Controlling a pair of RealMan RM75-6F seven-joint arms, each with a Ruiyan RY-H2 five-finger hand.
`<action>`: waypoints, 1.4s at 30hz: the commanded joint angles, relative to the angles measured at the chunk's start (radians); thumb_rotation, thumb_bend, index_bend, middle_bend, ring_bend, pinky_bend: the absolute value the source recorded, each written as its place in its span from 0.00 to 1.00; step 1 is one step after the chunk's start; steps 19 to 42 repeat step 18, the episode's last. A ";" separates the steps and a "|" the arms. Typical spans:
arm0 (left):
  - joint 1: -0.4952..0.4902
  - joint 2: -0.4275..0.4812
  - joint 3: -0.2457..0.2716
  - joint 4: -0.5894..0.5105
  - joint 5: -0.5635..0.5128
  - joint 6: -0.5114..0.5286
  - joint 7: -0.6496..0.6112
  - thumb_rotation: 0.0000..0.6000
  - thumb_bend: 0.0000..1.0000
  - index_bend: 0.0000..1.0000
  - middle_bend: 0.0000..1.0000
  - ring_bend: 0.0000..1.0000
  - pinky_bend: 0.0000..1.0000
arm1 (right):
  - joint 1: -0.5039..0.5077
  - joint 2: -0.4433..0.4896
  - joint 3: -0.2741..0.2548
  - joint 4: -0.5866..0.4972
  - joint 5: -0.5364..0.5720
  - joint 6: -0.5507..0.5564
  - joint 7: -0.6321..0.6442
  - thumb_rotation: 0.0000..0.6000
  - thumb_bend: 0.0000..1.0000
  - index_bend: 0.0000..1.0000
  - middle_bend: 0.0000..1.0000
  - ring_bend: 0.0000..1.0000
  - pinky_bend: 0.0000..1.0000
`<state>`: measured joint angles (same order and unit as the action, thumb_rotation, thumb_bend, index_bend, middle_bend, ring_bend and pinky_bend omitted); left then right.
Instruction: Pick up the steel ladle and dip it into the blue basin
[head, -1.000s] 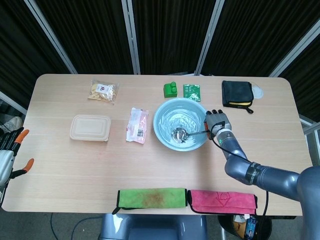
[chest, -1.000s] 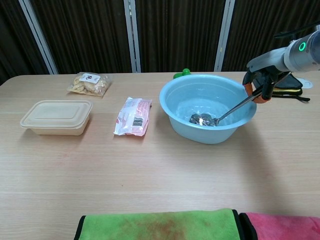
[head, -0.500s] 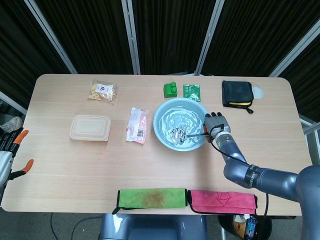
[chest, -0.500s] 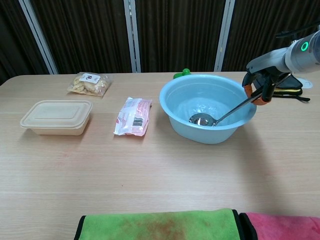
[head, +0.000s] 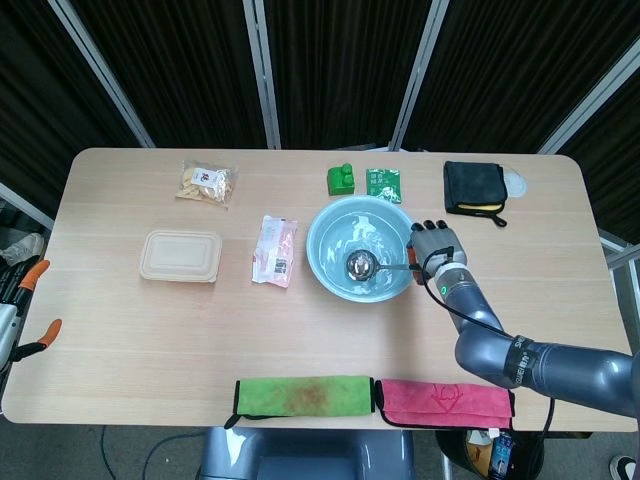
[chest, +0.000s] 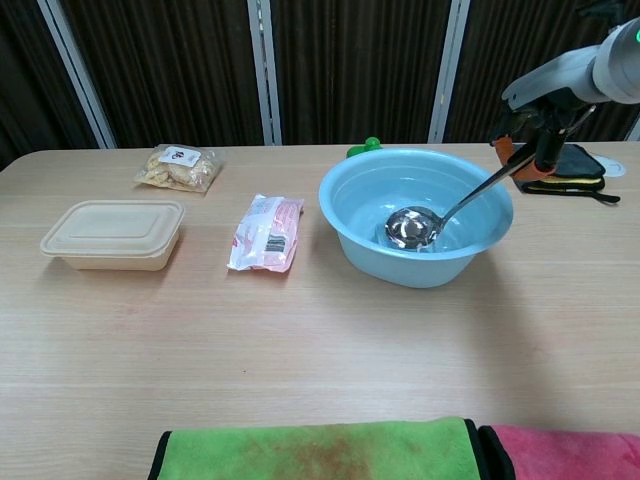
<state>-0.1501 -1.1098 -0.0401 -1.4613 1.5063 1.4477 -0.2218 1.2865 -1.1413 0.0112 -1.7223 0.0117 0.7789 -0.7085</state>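
Steel ladle (chest: 411, 228) is seen inside the blue basin (chest: 345, 205), its bowl tilted over the basin floor and its thin handle slanting up across the right rim. The handle's upper end is gripped by the right hand (chest: 533, 125), whose fingers are closed around it just outside that rim. In the head view the same hand (head: 433, 245) is placed hard against the basin's right edge (head: 318, 232).

A pink packet (head: 275, 250) is laid just left of the basin, and a beige lidded box (head: 181, 256) further left, with bare wood between them. Behind the basin, a green block (head: 340, 178) and a green sachet (head: 383, 184) are set near the far edge of the table (head: 150, 330). A black pouch (head: 473, 188) is found to the right, well apart from the basin. A snack bag (head: 206, 184) is placed at the far left. Along the near edge, a green cloth (head: 303, 394) and a red cloth (head: 444, 401) are laid side by side. A wide open strip of tabletop is left between these cloths and the basin.

The left hand (head: 22, 310) is only partly shown at the left frame edge, off the table; it is open, its fingers spread apart.
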 joint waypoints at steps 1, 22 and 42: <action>0.002 -0.001 0.000 -0.002 0.001 0.003 0.005 1.00 0.35 0.04 0.00 0.00 0.00 | 0.015 0.030 0.000 -0.023 0.022 -0.006 -0.003 1.00 0.51 0.76 0.08 0.00 0.00; 0.000 -0.008 0.000 -0.010 0.001 -0.005 0.036 1.00 0.35 0.04 0.00 0.00 0.00 | 0.038 0.114 -0.022 -0.074 0.052 -0.021 0.006 1.00 0.51 0.76 0.09 0.00 0.00; 0.000 -0.008 0.000 -0.010 0.001 -0.005 0.036 1.00 0.35 0.04 0.00 0.00 0.00 | 0.038 0.114 -0.022 -0.074 0.052 -0.021 0.006 1.00 0.51 0.76 0.09 0.00 0.00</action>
